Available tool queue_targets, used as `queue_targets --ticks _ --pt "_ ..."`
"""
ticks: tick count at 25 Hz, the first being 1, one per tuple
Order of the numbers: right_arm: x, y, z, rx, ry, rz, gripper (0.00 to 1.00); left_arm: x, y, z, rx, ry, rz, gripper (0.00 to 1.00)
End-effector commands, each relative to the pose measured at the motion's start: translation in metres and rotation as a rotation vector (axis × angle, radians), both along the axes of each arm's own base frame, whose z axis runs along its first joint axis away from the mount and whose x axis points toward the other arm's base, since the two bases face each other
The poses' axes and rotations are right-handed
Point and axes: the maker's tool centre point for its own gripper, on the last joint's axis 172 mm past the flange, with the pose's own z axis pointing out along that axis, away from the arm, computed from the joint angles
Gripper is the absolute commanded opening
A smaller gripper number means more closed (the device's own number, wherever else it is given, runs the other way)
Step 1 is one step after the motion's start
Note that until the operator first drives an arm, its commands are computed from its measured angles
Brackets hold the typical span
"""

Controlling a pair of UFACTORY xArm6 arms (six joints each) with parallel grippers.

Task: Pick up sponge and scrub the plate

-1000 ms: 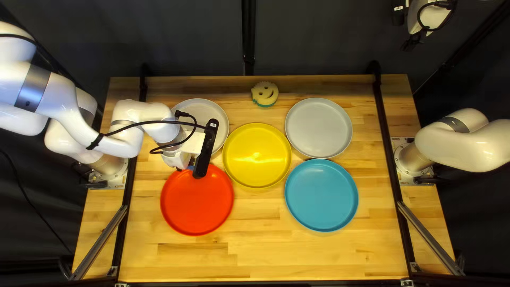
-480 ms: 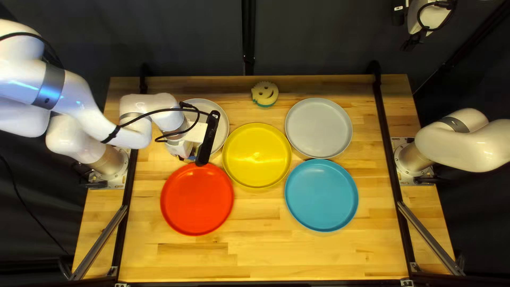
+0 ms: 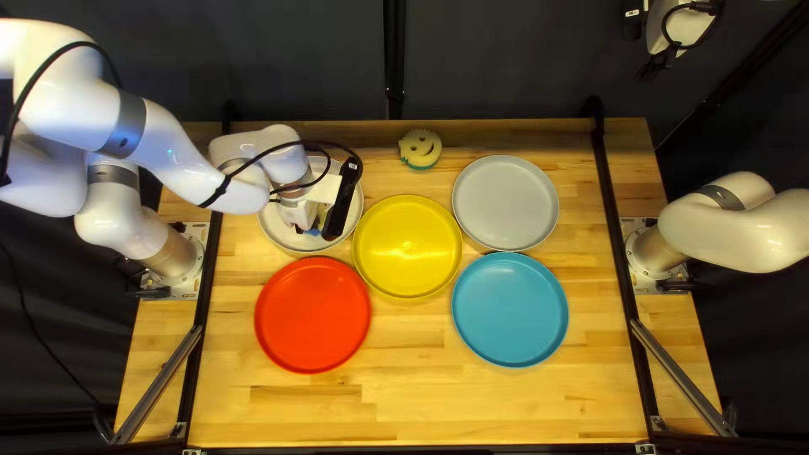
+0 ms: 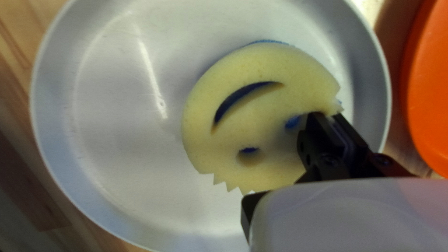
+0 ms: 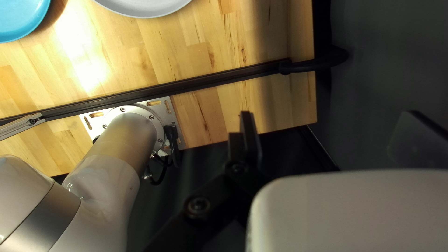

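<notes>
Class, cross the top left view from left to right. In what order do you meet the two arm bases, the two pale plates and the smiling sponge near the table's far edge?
Left arm's base → white plate → smiling sponge → light grey plate → right arm's base

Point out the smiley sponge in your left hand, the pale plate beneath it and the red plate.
Smiley sponge (image 4: pixel 263 109): left wrist view, upper face.
Pale plate (image 4: pixel 116 121): left wrist view, bare inside.
Red plate (image 3: pixel 313 315): top left view, middle.
</notes>
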Motion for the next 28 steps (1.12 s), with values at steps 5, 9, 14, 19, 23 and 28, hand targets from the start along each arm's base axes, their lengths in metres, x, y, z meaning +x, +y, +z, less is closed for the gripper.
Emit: queue_targets --ticks 5,9,14,19,23,28 --pt "0.000 0.000 0.000 0.000 0.000 0.000 1.00 0.006 -0.002 -0.001 -0.010 -0.010 -0.008 0.00" --pt "0.000 0.000 0.000 0.000 0.000 0.000 1.00 0.005 -0.018 0.000 -0.022 -0.016 -0.010 0.00" --pt "0.000 0.000 0.000 0.000 0.000 0.000 1.00 -0.005 -0.043 0.002 -0.031 -0.015 -0.008 0.00" --pt "0.000 0.000 0.000 0.000 0.000 0.000 1.00 -0.018 -0.040 -0.004 -0.042 -0.011 0.003 0.00" --pt "0.000 0.000 0.000 0.000 0.000 0.000 1.00 -0.025 -0.024 -0.005 -0.045 -0.004 0.014 0.00" --pt "0.000 0.000 0.000 0.000 0.000 0.000 1.00 -0.040 0.006 -0.009 -0.052 0.003 0.032 0.00"
